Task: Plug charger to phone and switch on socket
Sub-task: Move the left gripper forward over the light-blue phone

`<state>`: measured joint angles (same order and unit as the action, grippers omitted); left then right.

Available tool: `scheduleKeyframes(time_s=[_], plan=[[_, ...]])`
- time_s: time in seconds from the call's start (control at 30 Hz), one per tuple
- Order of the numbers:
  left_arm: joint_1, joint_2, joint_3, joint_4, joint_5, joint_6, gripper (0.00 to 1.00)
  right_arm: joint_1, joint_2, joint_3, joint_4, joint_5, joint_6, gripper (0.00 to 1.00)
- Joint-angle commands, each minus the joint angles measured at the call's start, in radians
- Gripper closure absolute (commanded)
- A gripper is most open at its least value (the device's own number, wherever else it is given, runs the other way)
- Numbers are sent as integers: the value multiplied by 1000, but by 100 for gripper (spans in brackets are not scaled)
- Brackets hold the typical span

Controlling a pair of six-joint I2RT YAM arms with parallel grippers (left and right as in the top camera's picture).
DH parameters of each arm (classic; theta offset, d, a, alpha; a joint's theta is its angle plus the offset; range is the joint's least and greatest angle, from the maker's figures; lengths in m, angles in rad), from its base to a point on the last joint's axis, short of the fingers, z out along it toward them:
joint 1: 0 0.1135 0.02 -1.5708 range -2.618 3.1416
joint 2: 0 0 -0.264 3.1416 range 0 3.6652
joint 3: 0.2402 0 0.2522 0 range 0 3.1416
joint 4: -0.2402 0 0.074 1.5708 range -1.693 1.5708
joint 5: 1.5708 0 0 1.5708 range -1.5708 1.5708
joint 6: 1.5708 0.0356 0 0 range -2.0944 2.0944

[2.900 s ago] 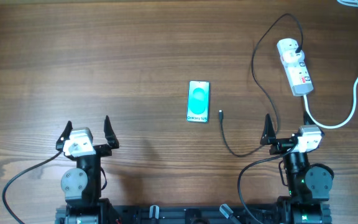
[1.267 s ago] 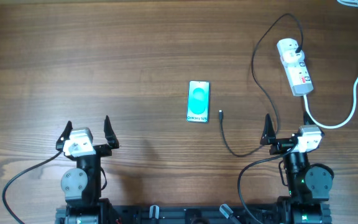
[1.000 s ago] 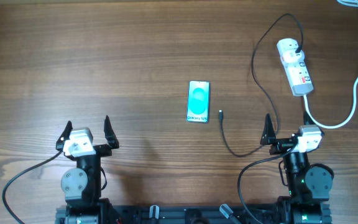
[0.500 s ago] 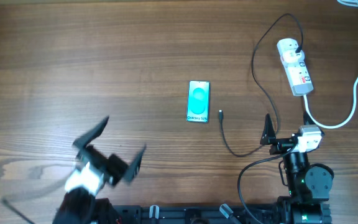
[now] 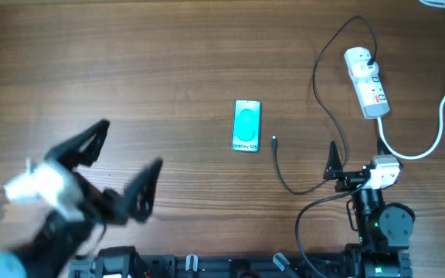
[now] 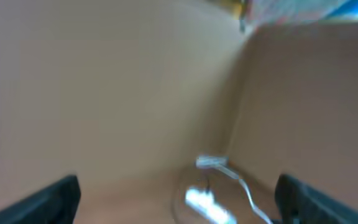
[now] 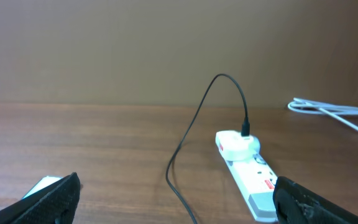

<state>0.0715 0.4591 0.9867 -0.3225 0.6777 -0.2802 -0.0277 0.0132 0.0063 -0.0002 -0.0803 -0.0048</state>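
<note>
The phone [image 5: 246, 126], turquoise screen up, lies flat at mid-table. The charger cable [image 5: 316, 93] runs from the white power strip [image 5: 366, 83] at the far right in a loop to its plug tip [image 5: 274, 142], which lies just right of the phone without touching it. My left gripper [image 5: 118, 166] is open, empty, raised and motion-blurred at the near left. My right gripper [image 5: 358, 158] is open and empty, near the cable's loop. In the right wrist view the gripper [image 7: 179, 202] faces the strip [image 7: 250, 168], the cable [image 7: 191, 137] and the phone's corner [image 7: 42, 185]. The left wrist view is blurred; its gripper [image 6: 179, 205] holds nothing.
The strip's thick white cord [image 5: 439, 116] curves off the far right edge and also shows in the right wrist view [image 7: 328, 111]. The left wrist view shows a blurred beige wall [image 6: 104, 81] and a blurred white wire [image 6: 229, 177].
The left arm has swung up and to the left from its rest pose and is blurred by motion. The right arm, phone, cable and strip have not moved.
</note>
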Motion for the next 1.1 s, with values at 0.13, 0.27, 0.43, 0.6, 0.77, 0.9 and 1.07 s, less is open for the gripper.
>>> scheduleKeyframes(time_s=[0.13, 0.27, 0.43, 0.6, 0.77, 0.9, 1.07], plan=[[3, 457, 489, -557, 24, 43, 0, 5, -4, -1, 2, 13, 5, 0], [-19, 557, 489, -549, 80, 11, 0, 5, -4, -1, 2, 13, 5, 0], [-214, 678, 531, -656, -303, -62, 0, 5, -4, -1, 2, 13, 5, 0], [-473, 946, 737, -888, -561, -77, 1, 5, -4, -1, 2, 13, 5, 0], [-610, 1227, 912, -1061, -725, -167, 0, 5, -4, -1, 2, 13, 5, 0], [-643, 1357, 914, -1027, -728, -174, 0, 5, -4, -1, 2, 13, 5, 0], [-652, 1469, 913, -985, -646, -174, 0, 5, -4, -1, 2, 13, 5, 0]])
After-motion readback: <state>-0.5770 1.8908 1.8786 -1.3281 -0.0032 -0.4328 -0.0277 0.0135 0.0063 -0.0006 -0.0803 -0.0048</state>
